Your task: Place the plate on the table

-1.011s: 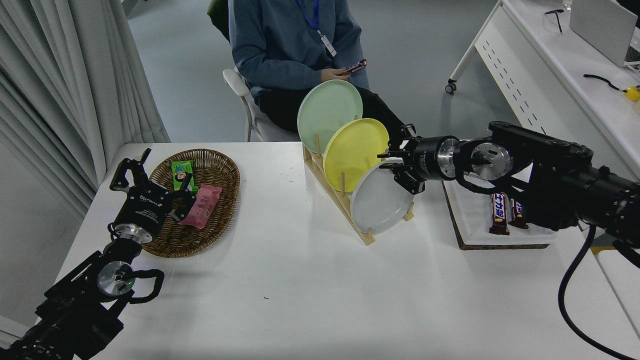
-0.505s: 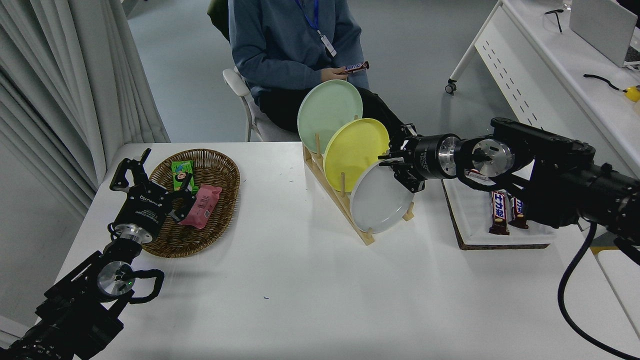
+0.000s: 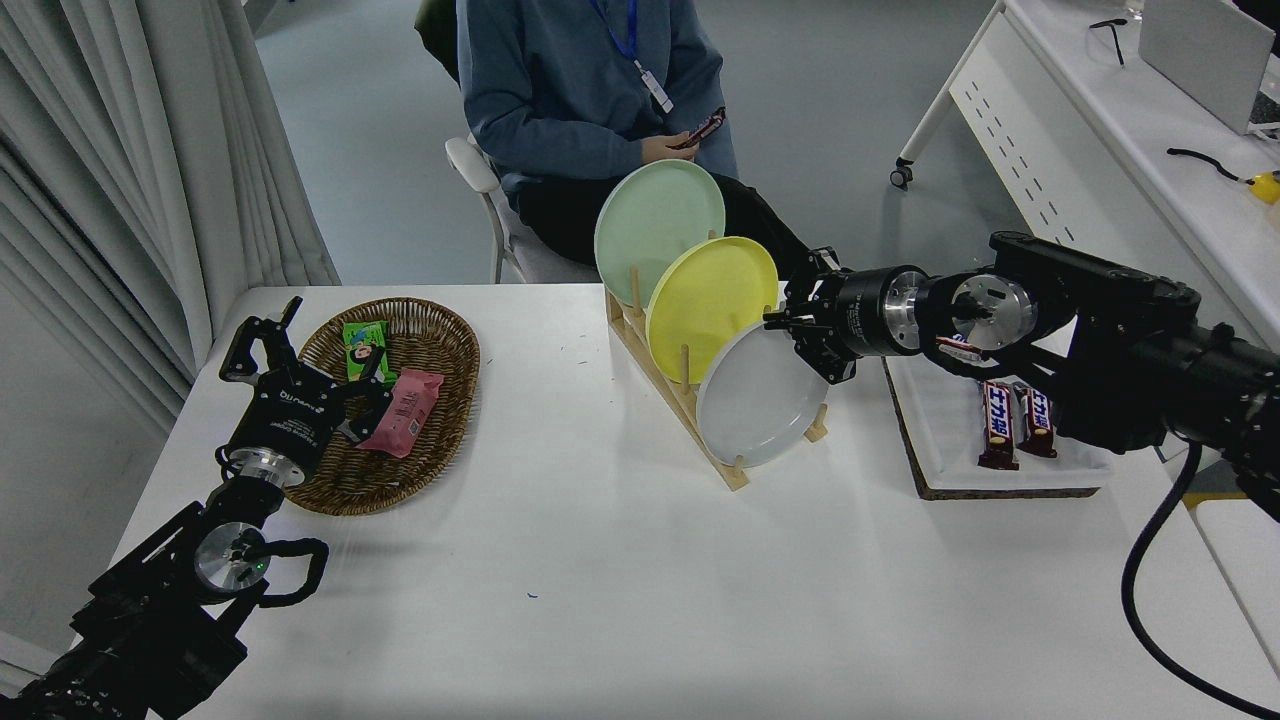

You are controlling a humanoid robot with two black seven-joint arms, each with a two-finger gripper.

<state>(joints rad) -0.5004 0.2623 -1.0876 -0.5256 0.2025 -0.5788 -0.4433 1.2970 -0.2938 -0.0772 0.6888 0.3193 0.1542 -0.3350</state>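
While the plate was gripped at its upper right rim by the right gripper, it was still seated in the wooden rack near the table far edge; left gripper parked open.

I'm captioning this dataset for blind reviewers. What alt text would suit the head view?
The right tool grips the upper right rim of the pale grey plate, which stands in a wooden rack in front of a yellow plate and a light green plate on the white table. The left tool is parked over a wicker basket, and a person sits beyond.
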